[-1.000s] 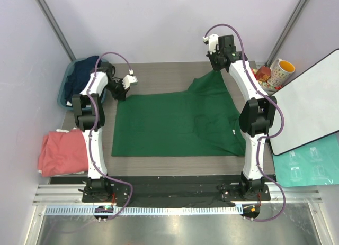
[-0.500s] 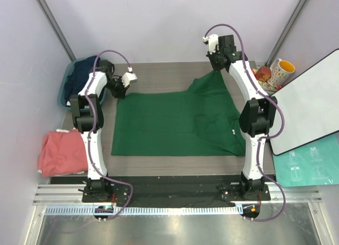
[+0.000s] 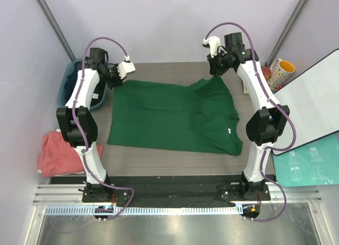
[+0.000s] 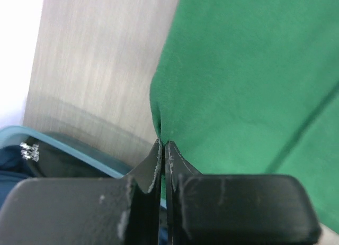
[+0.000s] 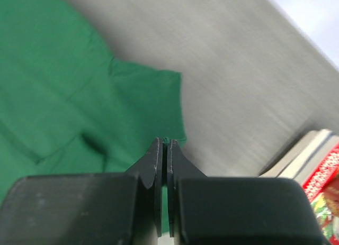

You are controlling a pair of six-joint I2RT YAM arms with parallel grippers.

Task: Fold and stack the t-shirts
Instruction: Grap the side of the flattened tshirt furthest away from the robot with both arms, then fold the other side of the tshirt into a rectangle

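The dark green t-shirt [image 3: 175,115] lies spread across the middle of the desk [image 3: 159,70], its neck towards 3 o'clock, where a small white label [image 3: 231,131] shows. The left hand [image 3: 113,80] sits at about 10 o'clock of the desk, its fingers pressed together and pinching the shirt's far-left corner; in the left wrist view the green cloth runs straight into the closed fingertips. The right hand [image 3: 216,73] is at about 1 o'clock, also pressed together, pinching the tip of the far sleeve, and the fabric rises in a small peak to meet it. A salmon-pink t-shirt [image 3: 59,152] lies folded at 8 o'clock, on the desk's left edge. A teal tub [image 3: 63,91] at 10 o'clock holds a navy t-shirt [image 3: 78,71]. A mug [image 3: 281,71] stands at 2 o'clock, with a whiteboard [image 3: 312,110] just beside it.
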